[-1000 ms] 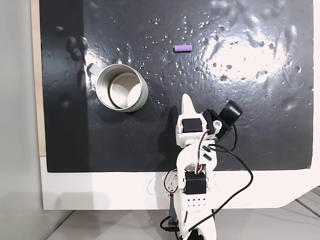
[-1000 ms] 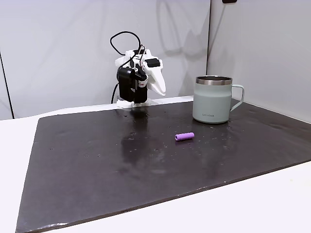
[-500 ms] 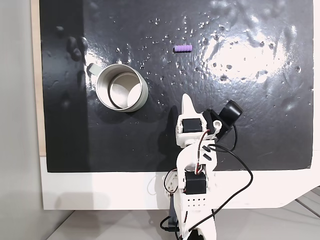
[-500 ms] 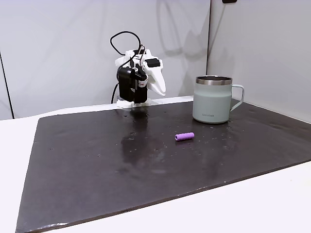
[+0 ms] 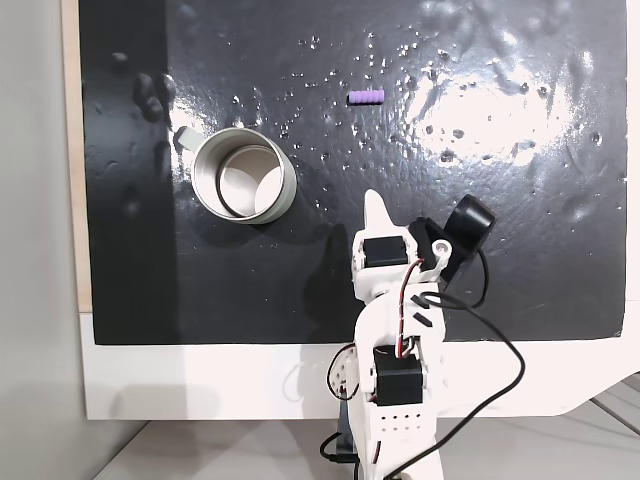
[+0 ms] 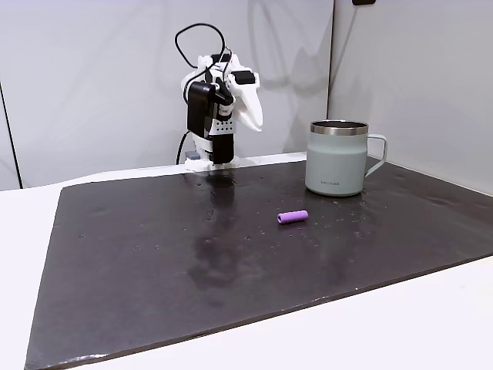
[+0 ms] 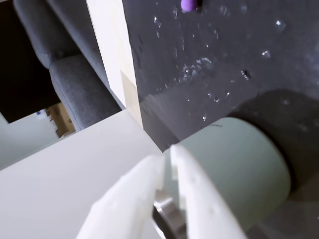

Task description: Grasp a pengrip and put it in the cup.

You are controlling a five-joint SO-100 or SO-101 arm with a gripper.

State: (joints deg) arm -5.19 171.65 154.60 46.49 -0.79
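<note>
Pengrip (image 5: 364,97) lies flat on the black surface (image 5: 520,260), untouched, closer to the edge farthest from the arm's base and roughly midway between the two side edges in the top-down fixed view; in the low fixed view (image 6: 293,216) it rests on its side in front of the cup (image 6: 337,157), apart from it. The cup (image 5: 245,175) stands upright nearer the left edge in the top-down view, mouth up and nothing visible inside, its small handle pointing toward the left edge.

The tool (image 7: 167,164) sits folded high above the near edge, by the arm's base. In the wrist view its two white fingers lie almost together, a thin gap between the tips, and nothing is held.

Judging from this, the step in hand is the reach toward the pengrip, barely begun. To do it well, the fingers should spread before the descent, not at the bottom. The tube is short and thin, so the tool wants to come straight down over its middle, with the fingers set across the short width rather than along the length. One fingertip should nearly touch the surface so the closing pinch catches the tube instead of skating over it. The ribbed rubber will probably grip well, yet a glancing touch could roll it aside. The path from the base runs to the right of the cup in the top-down view, so a direct reach should pass it cleanly.
</note>
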